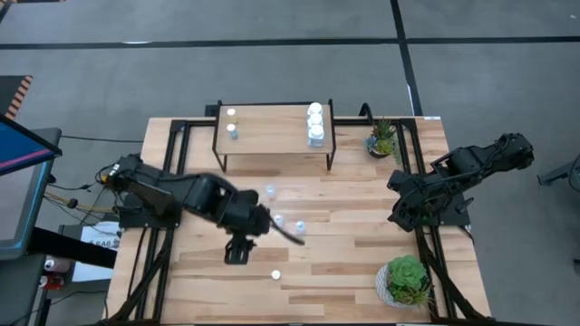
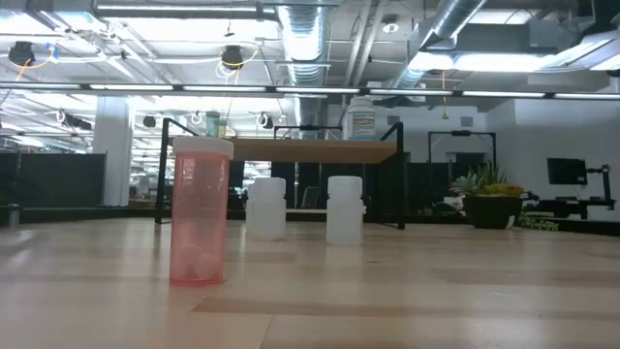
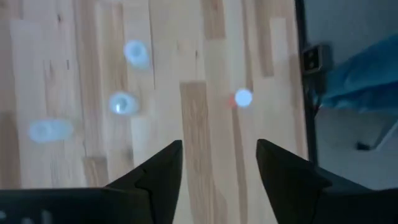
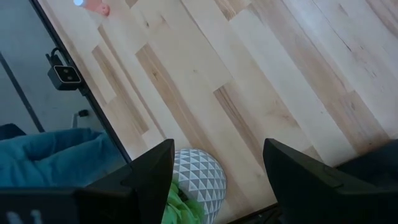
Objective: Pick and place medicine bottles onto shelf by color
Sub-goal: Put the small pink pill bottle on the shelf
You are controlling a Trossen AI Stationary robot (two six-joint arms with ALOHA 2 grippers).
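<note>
Honestly, the left gripper (image 1: pixel 292 235) is hanging spread over mid-table among loose medicine bottles (image 1: pixel 277 220); a careless descent risks toppling one; the right gripper (image 4: pixel 217 168) is waiting spread by the table's right edge.

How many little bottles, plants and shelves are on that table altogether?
Medicine bottles: 9
Potted plants: 2
Shelf: 1
Total: 12

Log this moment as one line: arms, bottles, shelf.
left gripper: open, empty, mid-table above loose bottles | right gripper: open, idle at right edge | shelf: bottles at both ends | pink bottle: upright, on table
</note>
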